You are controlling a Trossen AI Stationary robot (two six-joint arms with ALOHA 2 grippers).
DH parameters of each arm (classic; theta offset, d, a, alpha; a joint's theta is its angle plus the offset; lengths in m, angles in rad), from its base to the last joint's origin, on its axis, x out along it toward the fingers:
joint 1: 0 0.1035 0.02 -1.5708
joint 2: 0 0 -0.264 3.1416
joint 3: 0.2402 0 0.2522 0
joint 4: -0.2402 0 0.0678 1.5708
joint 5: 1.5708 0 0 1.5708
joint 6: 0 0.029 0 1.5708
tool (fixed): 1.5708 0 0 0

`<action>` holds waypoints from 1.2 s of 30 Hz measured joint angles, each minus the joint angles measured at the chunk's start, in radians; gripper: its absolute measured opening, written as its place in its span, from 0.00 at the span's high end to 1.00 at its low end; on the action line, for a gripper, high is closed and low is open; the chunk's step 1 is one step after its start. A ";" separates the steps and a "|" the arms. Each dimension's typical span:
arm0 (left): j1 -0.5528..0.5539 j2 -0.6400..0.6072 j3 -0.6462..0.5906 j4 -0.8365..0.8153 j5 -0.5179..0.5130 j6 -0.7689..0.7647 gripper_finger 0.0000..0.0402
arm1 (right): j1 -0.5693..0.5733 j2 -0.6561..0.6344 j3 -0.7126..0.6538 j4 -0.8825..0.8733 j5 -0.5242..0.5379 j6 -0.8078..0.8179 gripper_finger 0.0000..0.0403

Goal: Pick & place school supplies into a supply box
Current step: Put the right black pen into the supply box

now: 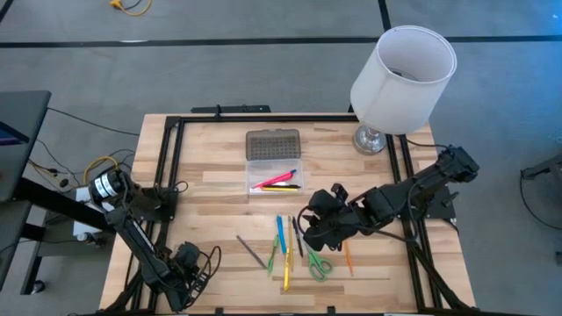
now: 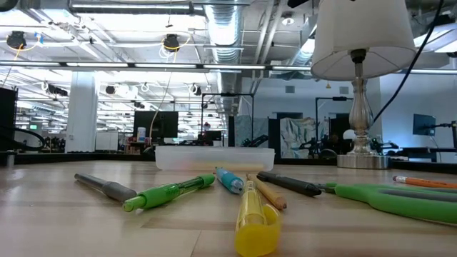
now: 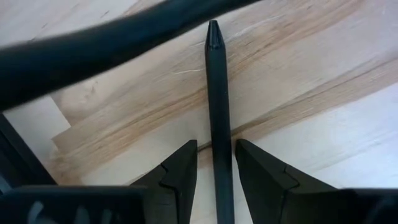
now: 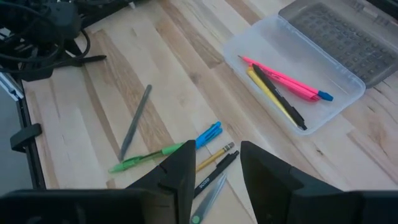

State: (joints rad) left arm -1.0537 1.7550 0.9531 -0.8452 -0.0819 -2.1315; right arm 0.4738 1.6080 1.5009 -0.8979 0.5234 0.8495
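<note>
worktop (image 1: 211,189): pens (image 1: 281,237) scattered
right end effector (image 4: 214,163): open, empty, above pens
left end effector (image 3: 214,163): black pen between part-open jaws
step: one pen to be straddled squarely

Right gripper (image 1: 309,230) raised over table centre, jaws parted. Left gripper (image 1: 200,274) near front-left edge, jaws part open.

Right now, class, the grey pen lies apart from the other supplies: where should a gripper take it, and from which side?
Probably best at the middle of the grey pen, coming straight down with the fingers set across its barrel. It lies flat and slanted on the table, bare wood on both sides, only its lower end nearing the green pen. The right gripper, open, hovers over the pile nearby.
</note>
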 joint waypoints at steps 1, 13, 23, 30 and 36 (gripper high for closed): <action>0.000 0.000 0.000 0.000 -0.001 0.000 0.74 | -0.004 0.000 0.000 0.003 -0.002 -0.008 0.71; 0.001 0.002 0.000 0.004 -0.006 0.013 0.93 | -0.045 0.000 0.000 0.016 -0.009 -0.058 0.71; 0.001 0.003 -0.001 0.000 -0.009 0.026 0.89 | -0.051 0.000 0.000 0.017 -0.012 -0.065 0.71; 0.001 0.003 -0.002 0.000 -0.010 0.026 0.90 | -0.051 0.000 0.000 0.017 -0.023 -0.065 0.71; 0.001 0.003 -0.002 -0.001 -0.011 0.026 0.90 | -0.051 0.000 0.000 0.017 -0.028 -0.064 0.71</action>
State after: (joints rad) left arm -1.0527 1.7576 0.9512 -0.8459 -0.0925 -2.1056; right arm 0.4229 1.6081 1.5013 -0.8810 0.4953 0.7853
